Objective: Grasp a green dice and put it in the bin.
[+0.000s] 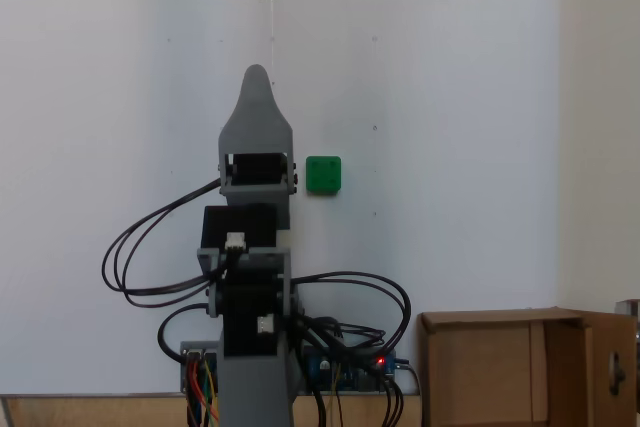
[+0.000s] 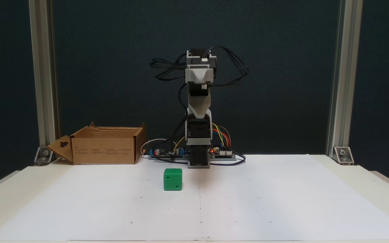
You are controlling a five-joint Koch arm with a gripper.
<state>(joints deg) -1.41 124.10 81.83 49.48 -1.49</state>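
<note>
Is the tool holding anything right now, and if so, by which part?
Nothing is held. The dice sits alone on the white paper, apart from the folded arm's tool.

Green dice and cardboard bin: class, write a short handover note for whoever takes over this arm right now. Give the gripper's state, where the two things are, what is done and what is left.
Gripper: raised, folded above the base, holding nothing; part open.
Green dice: on the white paper in front of the arm's base, to the gripper's right in the top-down fixed view, untouched.
Bin: open cardboard box at the table's back edge, beside the base, apart from the dice.
Done: nothing yet.
Left: reach the dice, grasp it, carry it to the bin, release.
</note>
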